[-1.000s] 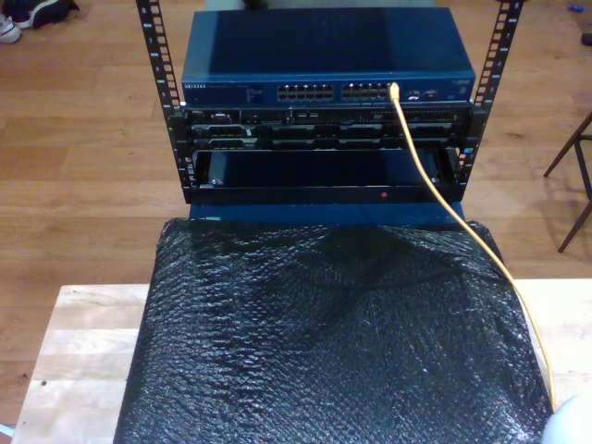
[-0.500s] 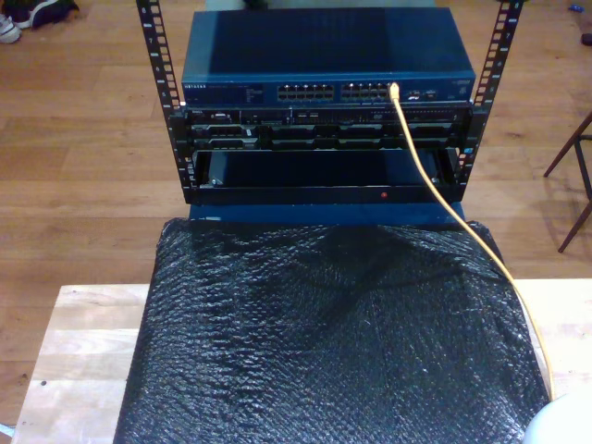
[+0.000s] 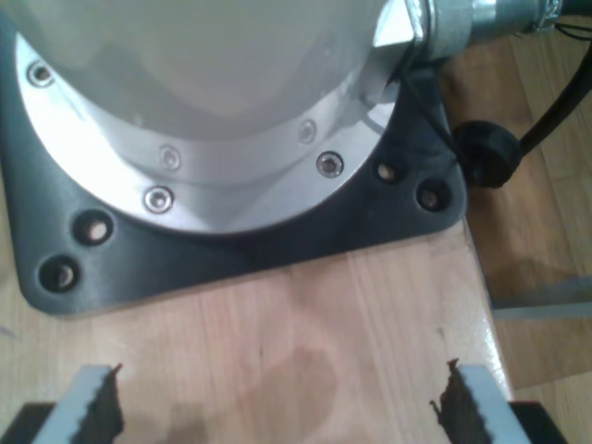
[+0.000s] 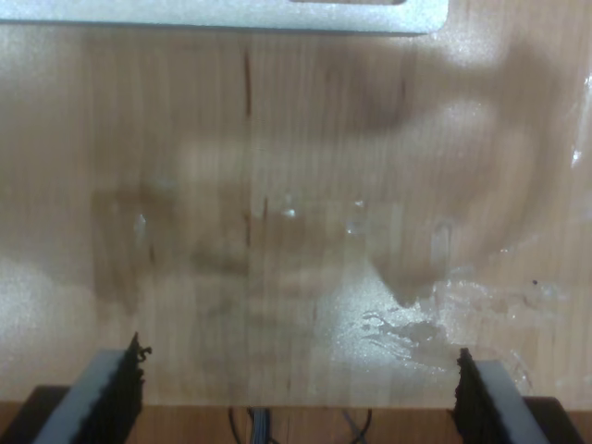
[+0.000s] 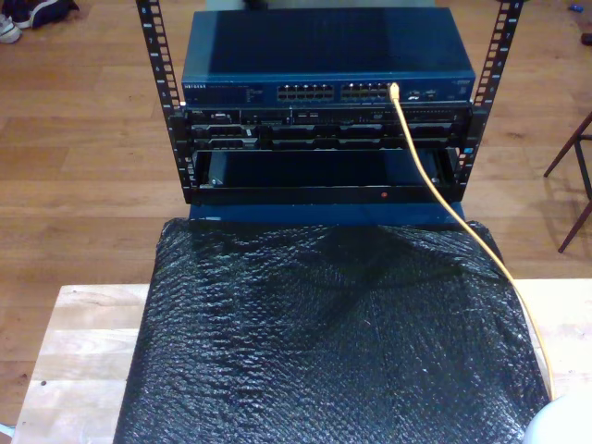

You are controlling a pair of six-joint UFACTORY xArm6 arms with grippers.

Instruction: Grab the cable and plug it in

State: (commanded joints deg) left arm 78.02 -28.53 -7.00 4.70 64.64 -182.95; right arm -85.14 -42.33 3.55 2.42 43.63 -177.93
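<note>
While the white lettering on the blue switch (image 5: 328, 57) is too small to read, the cable (image 5: 433, 182) shows clearly: its plug sits in a port near the exterior view's right end of the port row, and the orange-yellow line drops past the rack (image 5: 326, 153), crosses the black bubble wrap (image 5: 324, 342) and gets cut off behind a pale rounded shape at that view's lower right corner. My first gripper (image 3: 276, 402) hangs spread wide over bare wood beside a black base plate (image 3: 231, 250), holding nothing. My second gripper (image 4: 298, 388) also gapes wide over glossy wooden tabletop (image 4: 296, 203), empty
</note>
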